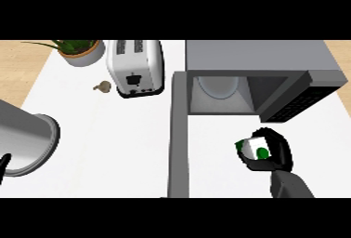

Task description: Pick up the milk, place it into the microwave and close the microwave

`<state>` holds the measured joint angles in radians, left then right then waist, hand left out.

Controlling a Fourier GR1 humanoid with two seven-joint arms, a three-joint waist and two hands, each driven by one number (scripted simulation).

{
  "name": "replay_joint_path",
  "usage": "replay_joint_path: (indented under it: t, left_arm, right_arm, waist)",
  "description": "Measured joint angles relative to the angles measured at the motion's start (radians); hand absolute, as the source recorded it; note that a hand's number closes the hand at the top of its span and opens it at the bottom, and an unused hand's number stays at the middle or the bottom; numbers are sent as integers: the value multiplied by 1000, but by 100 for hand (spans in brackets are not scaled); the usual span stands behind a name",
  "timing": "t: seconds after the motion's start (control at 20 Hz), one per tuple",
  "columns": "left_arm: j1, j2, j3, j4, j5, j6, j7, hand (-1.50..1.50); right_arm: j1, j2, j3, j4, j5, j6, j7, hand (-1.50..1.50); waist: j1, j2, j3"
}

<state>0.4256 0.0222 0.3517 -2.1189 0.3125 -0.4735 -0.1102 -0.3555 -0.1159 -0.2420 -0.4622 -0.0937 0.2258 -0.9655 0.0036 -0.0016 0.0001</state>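
Nearest me, my right hand (280,152) is curled round the milk carton (257,148), which shows white and green between the thumb and fingers, held above the white counter (103,135). The carton sits in front of the microwave (274,58), near its opening but still outside it. The microwave door (179,139) stands wide open to the left of my hand. At the left edge I see a sliver of my left hand (3,167) beside a grey metal container (27,135); I can't tell its state. Further back stand a toaster (136,67) and a potted plant (81,50).
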Motion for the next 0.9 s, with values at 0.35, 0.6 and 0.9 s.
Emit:
replay_joint_path:
  t: [0.35, 0.6, 0.9]
  left_arm:
    - [-10, 12, 38, 12, 22, -7, 13, -150]
    - [10, 3, 39, 12, 22, -25, -1, -150]
    - [22, 1, 55, 27, 35, -60, -18, -150]
  right_arm:
    - [118, 51, 92, -307, -13, 10, 122, 150]
    - [271, 94, 215, -628, -17, -46, 280, 150]
    - [447, 111, 405, -995, -62, -193, 482, 150]
  waist:
    - [-11, -4, -1]
    - [-14, -5, -2]
    - [-11, -4, -1]
